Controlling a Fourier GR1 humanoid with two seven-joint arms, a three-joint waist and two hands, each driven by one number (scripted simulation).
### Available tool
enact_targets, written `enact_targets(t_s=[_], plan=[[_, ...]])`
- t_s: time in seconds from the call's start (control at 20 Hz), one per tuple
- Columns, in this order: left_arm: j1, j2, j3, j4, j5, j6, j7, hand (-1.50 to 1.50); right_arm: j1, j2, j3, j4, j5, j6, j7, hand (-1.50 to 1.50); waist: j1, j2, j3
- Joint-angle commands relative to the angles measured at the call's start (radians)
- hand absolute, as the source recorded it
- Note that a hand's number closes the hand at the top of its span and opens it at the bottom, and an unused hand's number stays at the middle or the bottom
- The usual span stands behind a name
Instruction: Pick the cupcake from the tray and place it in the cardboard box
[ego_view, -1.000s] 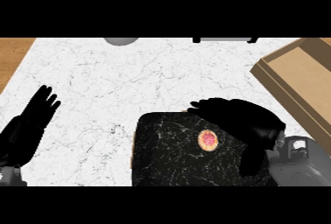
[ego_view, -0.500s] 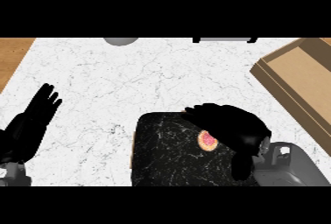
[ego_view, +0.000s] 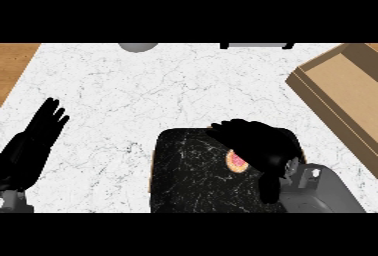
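**Right hand open, partly over the cupcake on the tray**

The right hand (ego_view: 258, 145) lies over the right part of the black tray (ego_view: 192, 175), and its fingers are extended to the left past the cupcake (ego_view: 235, 161). Most of the pink and orange cupcake shows at the left side of the hand; the rest is hidden under it. The cupcake is on the tray, near its middle.

The tray stands at the near side of the white marble counter (ego_view: 170, 95), and its lower edge is cut by the border of the view. Left of the tray there is a wide free area of counter.

The cardboard box (ego_view: 343, 95) is at the right edge of the view, well apart from the tray, set at an angle (its open top looks upward). Between the tray and the box there is a free strip of counter.

The left hand (ego_view: 37, 140) rests at the left edge of the view, fingers straight and close together, holding nothing. A grey round object (ego_view: 138, 47) shows at the far edge of the counter, partly cut off.
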Motion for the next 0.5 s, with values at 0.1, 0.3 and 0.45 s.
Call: enact_targets(t_s=[0.1,0.3,0.45], plan=[[-0.087,-0.001,0.049,0.093,-0.012,-0.029,-0.017,0.0,-0.002,0.045,0.032,0.078,0.095,-0.039,-0.038,-1.5,-0.001,0.001,0.0],[-0.031,-0.045,0.016,-0.012,-0.042,0.001,0.038,0.0,0.028,0.01,0.01,0.05,0.106,0.014,-0.083,-1.5,-0.001,0.0,0.0],[0.048,-0.08,-0.003,-0.042,-0.071,-0.013,-0.008,0.0,-0.004,0.039,0.007,0.138,0.142,-0.022,-0.106,-1.5,0.003,0.0,0.0]])
